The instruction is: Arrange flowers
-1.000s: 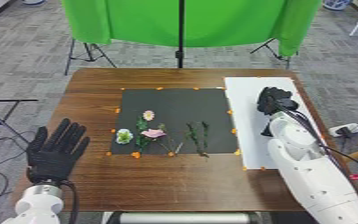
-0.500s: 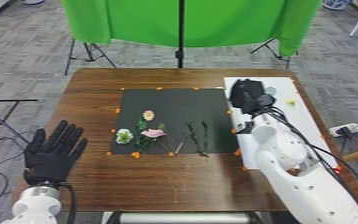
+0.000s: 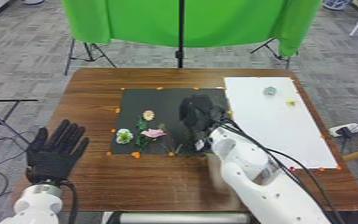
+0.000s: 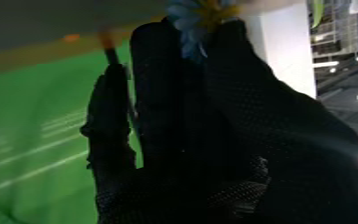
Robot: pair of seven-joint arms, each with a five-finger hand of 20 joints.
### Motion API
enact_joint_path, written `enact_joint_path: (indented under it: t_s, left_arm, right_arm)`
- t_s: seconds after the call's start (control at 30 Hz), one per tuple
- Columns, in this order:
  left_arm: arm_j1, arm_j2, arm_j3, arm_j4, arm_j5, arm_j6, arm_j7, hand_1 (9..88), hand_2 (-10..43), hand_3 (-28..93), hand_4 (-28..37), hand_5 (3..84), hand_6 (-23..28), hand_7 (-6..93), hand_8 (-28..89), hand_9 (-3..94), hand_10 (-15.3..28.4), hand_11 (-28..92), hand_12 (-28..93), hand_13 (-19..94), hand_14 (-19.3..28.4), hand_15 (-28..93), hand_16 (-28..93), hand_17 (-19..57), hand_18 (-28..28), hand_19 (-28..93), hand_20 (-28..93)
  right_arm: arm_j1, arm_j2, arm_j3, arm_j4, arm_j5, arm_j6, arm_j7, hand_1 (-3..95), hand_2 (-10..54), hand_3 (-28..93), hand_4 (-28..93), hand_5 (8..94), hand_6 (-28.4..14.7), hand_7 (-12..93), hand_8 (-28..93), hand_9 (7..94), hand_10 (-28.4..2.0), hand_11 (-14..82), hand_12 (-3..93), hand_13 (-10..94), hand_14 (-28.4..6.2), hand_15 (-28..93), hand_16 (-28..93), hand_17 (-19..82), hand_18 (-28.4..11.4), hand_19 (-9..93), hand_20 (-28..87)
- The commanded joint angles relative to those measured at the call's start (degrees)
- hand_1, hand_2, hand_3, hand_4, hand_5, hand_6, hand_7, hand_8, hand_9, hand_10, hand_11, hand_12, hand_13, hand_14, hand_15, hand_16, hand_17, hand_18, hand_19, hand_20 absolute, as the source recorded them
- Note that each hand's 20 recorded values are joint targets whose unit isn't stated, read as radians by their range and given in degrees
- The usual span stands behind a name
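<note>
Pinching a blue flower (image 4: 190,27) between thumb and fingertips, the right hand (image 3: 202,113) is over the right part of the black mat (image 3: 160,98) on the brown surface (image 3: 91,100). Its yellow centre lies right by the grip, and the petals look thin and soft, so a light squeeze should do; a hard one would probably crush or twist them. I'd expect next to no weight. The stem just under the bloom looks the better place to take hold, since petals may bend or slide away.

On the mat's left part are the daisy (image 3: 148,115), the white flower (image 3: 124,136) and the pink flower (image 3: 153,133). Their stems look slender and springy, likely to roll or snag on a neighbour if nudged. A pale round flower (image 3: 270,90) and a yellow flower (image 3: 290,102) lie on the white sheet (image 3: 293,125); being small, they probably need a fingertip pinch too.

The left hand (image 3: 53,157) is wide, its fingers straight and spread, with nothing in it. I can make out no label or writing on any of the flowers.
</note>
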Motion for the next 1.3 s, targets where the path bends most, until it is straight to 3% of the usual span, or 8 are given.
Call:
enact_joint_path:
  t_s: [0.03,0.17,0.4,0.83,1.0,1.13,1.3]
  left_arm:
    - [0.7,-0.37,-0.79,0.18,-0.04,0.98,-1.74,25.9,14.5,75,-28.3,45.6,9.5,14.4,-11,40.8,14.9,24,10,33,13.7,31,-6,-6.1,13.4,33,12]
    - [0.6,-0.12,-0.88,0.31,-0.39,1.1,-1.81,25.9,14.3,75,-28.3,45.6,9.5,14.6,-11,40.8,14.9,24,10,33,13.7,31,-6,-6.2,13.5,33,12]
    - [0.7,-0.04,-0.65,0.38,-0.44,0.98,-1.87,25.8,14.2,75,-28.3,45.8,9.5,15.0,-12,40.8,14.9,24,10,33,13.8,32,-6,-6.2,13.5,34,12]
    - [0.5,-0.57,-0.09,0.47,-0.69,1.34,-1.27,25.8,14.3,75,-28.3,45.8,9.5,15.0,-12,40.9,14.8,24,10,33,13.7,32,-6,-6.3,13.5,34,11]
    - [1.2,-0.79,-0.05,0.03,-0.94,1.25,-0.05,25.7,14.3,75,-28.3,45.8,9.5,15.1,-12,41.0,14.9,24,10,33,13.7,32,-6,-6.3,13.5,34,11]
    - [1.3,-0.64,-0.05,-0.04,-0.72,0.81,0.27,25.7,14.2,75,-28.3,45.8,9.5,15.1,-12,40.9,14.8,24,10,33,13.8,32,-6,-6.2,13.4,34,11]
    - [2.1,-0.65,-0.61,-0.42,-1.07,0.99,1.41,25.7,14.3,75,-28.3,45.8,9.5,15.1,-12,40.9,14.8,24,10,33,13.7,32,-6,-6.2,13.4,34,11]
  right_arm:
    - [-2.6,-0.3,-0.7,-0.6,0.5,-1.2,2.1,61.3,-9.5,69,-28,72.8,1.8,18,-2,77.6,-10.1,5.6,31.3,62,-7.1,39,41,24,-19.7,75,42]
    - [-2.8,-1.0,-0.7,-1.1,0.9,-1.0,2.5,61.1,-9.5,69,-28,71.3,1.6,17,-3,75.6,-10.5,7.6,29.1,61,-7.1,37,41,24,-19.7,75,41]
    - [-3.4,-1.5,-0.3,-1.6,1.8,0.8,3.1,56.5,-9.5,71,-28,64.2,1.0,16,-13,66.9,-12.0,15.2,16.4,60,-7.9,40,38,23,-20.5,75,40]
    - [-5.3,0.6,4.6,-5.1,4.2,2.8,5.5,43.3,-9.5,79,-28,56.4,-1.4,15,-13,55.6,-14.4,11.6,14.6,52,-12.3,52,22,22,-20.9,77,40]
    - [-5.5,4.7,11.7,-4.8,2.4,5.1,9.3,41.1,-9.5,79,-28,55.5,-2.3,14,-12,54.0,-15.4,11.5,14.7,50,-13.2,53,21,21,-21.1,77,39]
    - [-5.4,8.7,19.5,-2.0,1.5,7.1,15.2,40.2,-9.5,80,-28,53.4,-2.7,13,-12,50.5,-15.6,10.1,14.3,47,-13.7,49,18,21,-21.4,76,39]
    - [-2.4,12.0,26.7,5.8,2.7,6.7,19.4,39.7,-9.5,81,-28,50.2,-2.6,14,-12,44.4,-14.0,8.1,12.8,40,-13.6,30,14,18,-20.1,70,33]
